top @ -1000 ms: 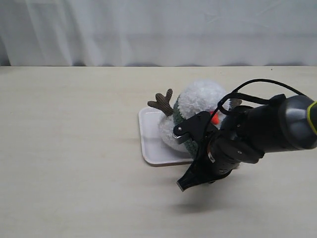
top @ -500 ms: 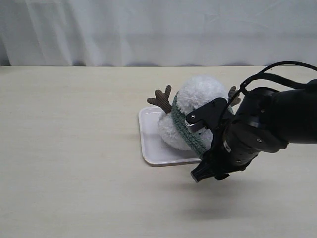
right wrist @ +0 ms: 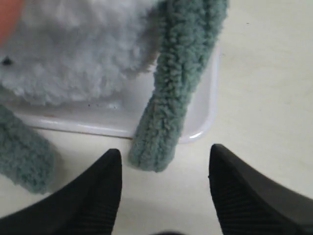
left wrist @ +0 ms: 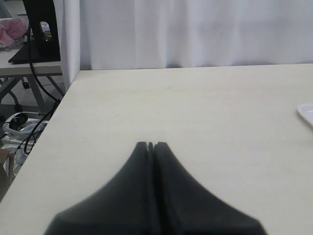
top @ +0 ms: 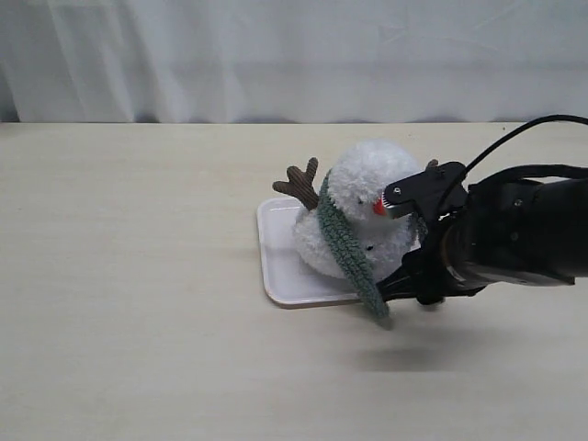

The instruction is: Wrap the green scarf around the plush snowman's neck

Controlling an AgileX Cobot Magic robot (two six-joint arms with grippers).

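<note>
The plush snowman (top: 363, 184) sits on a white tray (top: 276, 266), orange nose (top: 378, 207) facing the front right. The green scarf (top: 344, 243) runs from the neck beside the brown twig arm (top: 301, 184) diagonally down the body, and its end lies over the tray's front edge. My right gripper (top: 409, 285) hovers just right of that end. In the right wrist view it (right wrist: 165, 152) is open and holds nothing, one scarf end (right wrist: 166, 117) lying just beyond the fingertips, another end (right wrist: 24, 156) to one side. My left gripper (left wrist: 150, 145) is shut over bare table.
The tray's rim (right wrist: 200, 122) lies just beyond the right fingertips. A white curtain (top: 294, 55) backs the table. In the left wrist view the table's side edge (left wrist: 49, 127) drops off to cables and a stand (left wrist: 39, 29).
My right gripper has opened and let go of the scarf, then drawn away to the right. The freed scarf end now hangs down over the tray's front edge.
</note>
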